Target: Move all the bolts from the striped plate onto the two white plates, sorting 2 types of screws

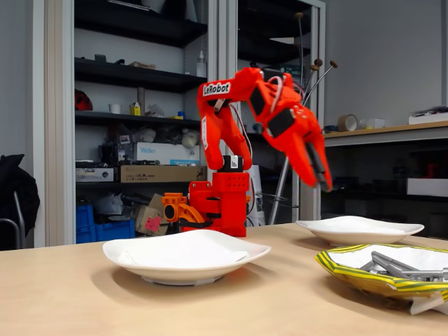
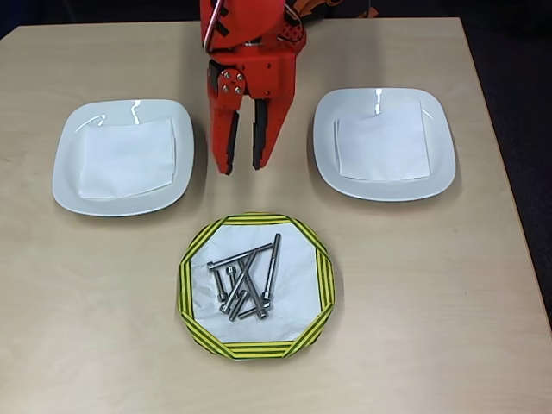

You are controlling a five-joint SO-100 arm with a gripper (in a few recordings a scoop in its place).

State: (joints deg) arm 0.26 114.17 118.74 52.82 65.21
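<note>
White plates: two, one left [image 2: 122,157] and one right [image 2: 385,143] on the bench [image 2: 483,285] in the overhead view. Each carries one white paper square [image 2: 128,156], so two squares.
Striped plate [image 2: 256,285]: one, nearer than the white pair, between them.
Bolts [image 2: 246,278]: a tangled heap on the striped plate. About three long ones; the short ones overlap, perhaps three or four, exact count unclear.
Arm: one, with one tool [image 2: 243,164].
</note>
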